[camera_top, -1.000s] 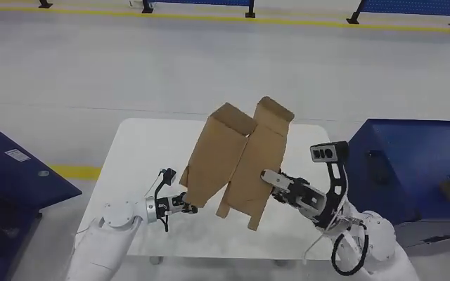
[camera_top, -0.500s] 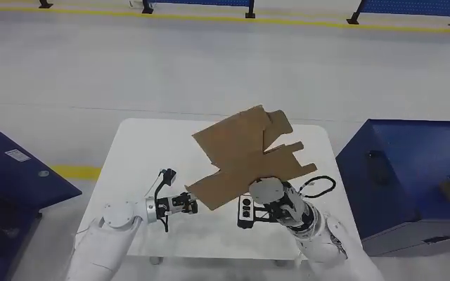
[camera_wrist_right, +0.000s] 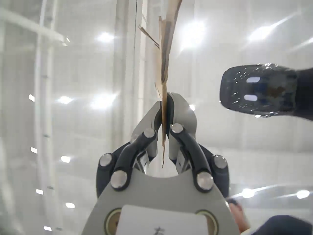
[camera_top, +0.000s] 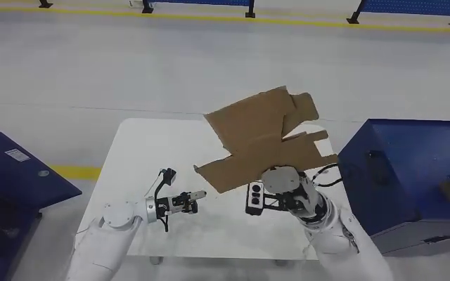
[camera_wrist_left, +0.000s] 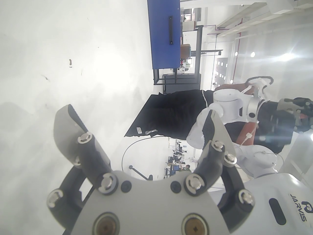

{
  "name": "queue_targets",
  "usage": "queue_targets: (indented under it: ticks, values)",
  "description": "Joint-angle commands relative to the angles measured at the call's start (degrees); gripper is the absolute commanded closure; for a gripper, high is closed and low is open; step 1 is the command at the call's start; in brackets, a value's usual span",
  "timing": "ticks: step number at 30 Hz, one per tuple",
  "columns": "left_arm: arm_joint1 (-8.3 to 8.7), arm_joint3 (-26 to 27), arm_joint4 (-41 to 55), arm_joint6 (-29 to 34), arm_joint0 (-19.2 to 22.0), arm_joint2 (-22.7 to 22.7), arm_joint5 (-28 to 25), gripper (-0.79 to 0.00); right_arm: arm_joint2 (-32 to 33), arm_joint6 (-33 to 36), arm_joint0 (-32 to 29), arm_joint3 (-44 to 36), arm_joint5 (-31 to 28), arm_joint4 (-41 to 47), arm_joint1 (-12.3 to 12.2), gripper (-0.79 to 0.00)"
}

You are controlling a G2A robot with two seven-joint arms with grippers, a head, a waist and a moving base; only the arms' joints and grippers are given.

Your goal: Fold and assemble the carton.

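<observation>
The carton (camera_top: 264,140) is a flat brown cardboard blank held up in the air above the right half of the white table (camera_top: 133,151), its flaps fanned toward the far right. In the right wrist view the carton (camera_wrist_right: 168,40) appears edge-on, and my right gripper (camera_wrist_right: 166,108) is shut on its lower edge. In the top view that right arm sits under the carton's near edge. My left gripper (camera_top: 195,199) is open and holds nothing, low over the table just left of the carton's lower corner. Its spread fingers (camera_wrist_left: 71,123) frame bare table surface.
A blue cabinet (camera_top: 394,183) stands close to the table's right side and another blue unit (camera_top: 28,183) at the left. A yellow floor line (camera_top: 74,171) runs behind the left unit. The table's left half is bare white surface.
The carton has swung from two upright folded panels to a flat, raised sheet. My left gripper still stands open. The right arm turned under the carton.
</observation>
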State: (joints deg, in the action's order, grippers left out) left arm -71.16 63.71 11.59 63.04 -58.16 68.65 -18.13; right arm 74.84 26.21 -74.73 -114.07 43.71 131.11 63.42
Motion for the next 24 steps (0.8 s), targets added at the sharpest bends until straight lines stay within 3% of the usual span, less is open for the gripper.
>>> queue_targets:
  ticks: [1, 6, 12, 16, 24]
  values:
    - [0.00, 0.0, 0.0, 0.0, 0.0, 0.0, 0.0, -0.785, 3.7, 8.9, -0.9, -0.6, -6.2, -17.2, 0.1, 0.000]
    - [0.00, 0.0, 0.0, 0.0, 0.0, 0.0, 0.0, -0.785, 11.5, 24.1, -2.2, -0.8, -23.4, -49.3, -0.5, 0.000]
    - [0.00, 0.0, 0.0, 0.0, 0.0, 0.0, 0.0, -0.785, 16.9, 29.1, -4.2, -0.4, -35.8, -77.5, -1.7, 0.000]
    - [0.00, 0.0, 0.0, 0.0, 0.0, 0.0, 0.0, -0.785, 16.9, 28.2, -4.7, 1.4, -38.8, -85.8, -1.9, 0.000]
    - [0.00, 0.0, 0.0, 0.0, 0.0, 0.0, 0.0, -0.785, 16.3, 28.3, -4.5, 2.3, -38.7, -86.1, -1.9, 0.000]
